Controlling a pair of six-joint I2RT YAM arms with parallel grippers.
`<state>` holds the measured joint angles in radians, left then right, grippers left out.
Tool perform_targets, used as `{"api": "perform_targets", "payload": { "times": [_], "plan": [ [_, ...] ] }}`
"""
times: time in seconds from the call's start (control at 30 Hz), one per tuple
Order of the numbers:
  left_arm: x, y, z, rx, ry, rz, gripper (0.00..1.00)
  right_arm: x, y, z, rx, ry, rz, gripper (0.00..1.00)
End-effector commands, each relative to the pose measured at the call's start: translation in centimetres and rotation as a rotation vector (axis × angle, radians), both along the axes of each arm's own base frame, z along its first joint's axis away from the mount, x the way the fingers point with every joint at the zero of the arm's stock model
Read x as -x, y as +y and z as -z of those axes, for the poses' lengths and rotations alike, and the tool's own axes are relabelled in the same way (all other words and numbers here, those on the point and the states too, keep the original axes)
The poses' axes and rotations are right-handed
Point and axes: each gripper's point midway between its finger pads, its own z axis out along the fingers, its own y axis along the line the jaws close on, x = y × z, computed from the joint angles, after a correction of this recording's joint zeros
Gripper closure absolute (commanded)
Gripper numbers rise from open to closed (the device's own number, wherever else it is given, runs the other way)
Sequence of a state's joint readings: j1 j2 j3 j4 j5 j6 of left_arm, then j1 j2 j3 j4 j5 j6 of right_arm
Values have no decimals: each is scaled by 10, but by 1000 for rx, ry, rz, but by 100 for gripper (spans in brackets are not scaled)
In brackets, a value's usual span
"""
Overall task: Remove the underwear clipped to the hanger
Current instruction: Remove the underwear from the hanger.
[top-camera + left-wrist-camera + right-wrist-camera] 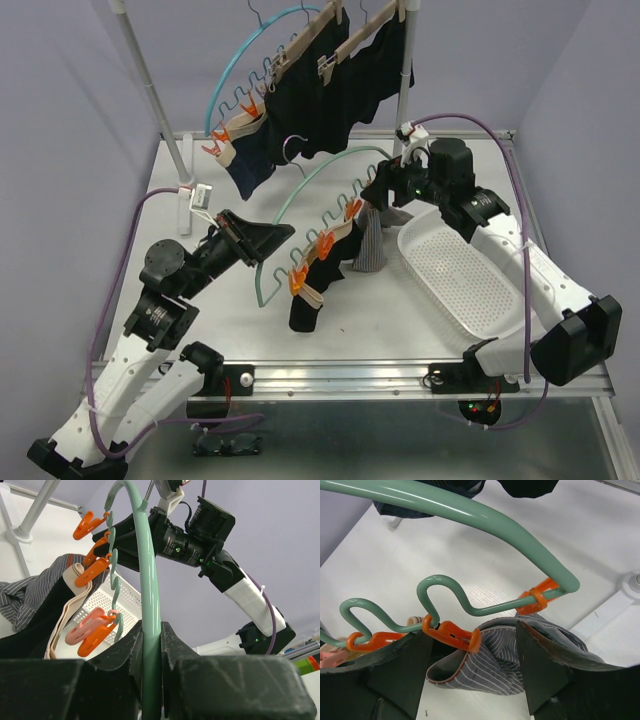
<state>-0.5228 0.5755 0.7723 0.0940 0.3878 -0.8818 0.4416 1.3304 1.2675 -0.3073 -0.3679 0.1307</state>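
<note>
My left gripper [262, 240] [151, 640] is shut on the rim of a green hanger [300, 190] [147, 555] [470, 512] and holds it over the table. Orange clips [300, 280] [92, 570] hang along its wavy bar. A grey striped underwear [372, 245] [495, 665] [25, 600] hangs from an orange clip [452, 635]. A black one with a beige waistband [310, 295] [60, 625] hangs beside it. My right gripper [385, 205] [472, 632] is open, its fingers [540, 665] straddling the striped cloth just below the clip.
A white perforated basket [460, 280] [115, 600] lies right of the hanger, under my right arm. Behind stands a rack pole [150, 80] with a blue hanger [240, 70] holding navy underwear [250, 160] and more black garments [340, 90].
</note>
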Motion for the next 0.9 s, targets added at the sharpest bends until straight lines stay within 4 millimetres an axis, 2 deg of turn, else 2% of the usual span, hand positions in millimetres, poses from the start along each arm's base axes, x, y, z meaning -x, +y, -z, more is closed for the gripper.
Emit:
{"api": "perform_targets", "payload": {
  "times": [0.0,0.17,0.47,0.57,0.73,0.83,0.87],
  "plan": [
    [12,3,-44,108,-154,22,100,-10,4,-26,-8,-90,15,28],
    [13,3,-44,112,-154,25,100,-16,7,-29,-8,-105,22,34],
    [15,4,-43,114,-161,23,100,-12,7,-34,-13,-125,4,79],
    [15,4,-42,112,-159,21,100,-10,6,-35,-8,-137,0,88],
    [15,5,-42,110,-162,19,100,-7,4,-36,-2,-149,0,90],
    [15,5,-41,110,-158,18,100,-7,2,-38,-3,-158,2,77],
    [16,5,-41,111,-159,19,100,-6,2,-40,-5,-161,1,70]
  ]
}}
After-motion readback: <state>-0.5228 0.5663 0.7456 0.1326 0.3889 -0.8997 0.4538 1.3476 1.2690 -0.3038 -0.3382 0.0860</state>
